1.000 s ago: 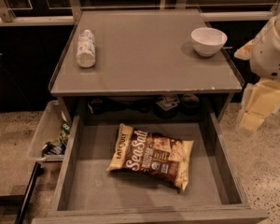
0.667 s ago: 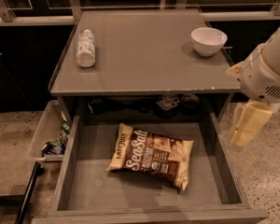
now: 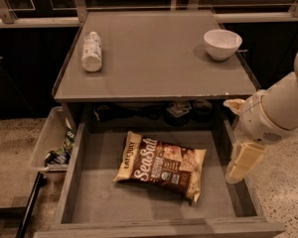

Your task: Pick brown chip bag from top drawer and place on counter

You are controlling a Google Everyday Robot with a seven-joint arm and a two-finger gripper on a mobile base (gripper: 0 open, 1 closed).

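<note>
The brown chip bag lies flat in the middle of the open top drawer, with its "Sea Salt" script facing up. The grey counter sits above the drawer. My gripper hangs at the right, over the drawer's right wall, to the right of the bag and apart from it. It holds nothing. The white arm reaches in from the right edge.
A white bottle lies on the counter's left side and a white bowl stands at its back right. A clear plastic bin with small items hangs left of the drawer. Dark objects sit at the drawer's back under the counter.
The arm and gripper have moved left and down, from beside the counter's right edge to over the drawer's right wall. The bag has not moved.
</note>
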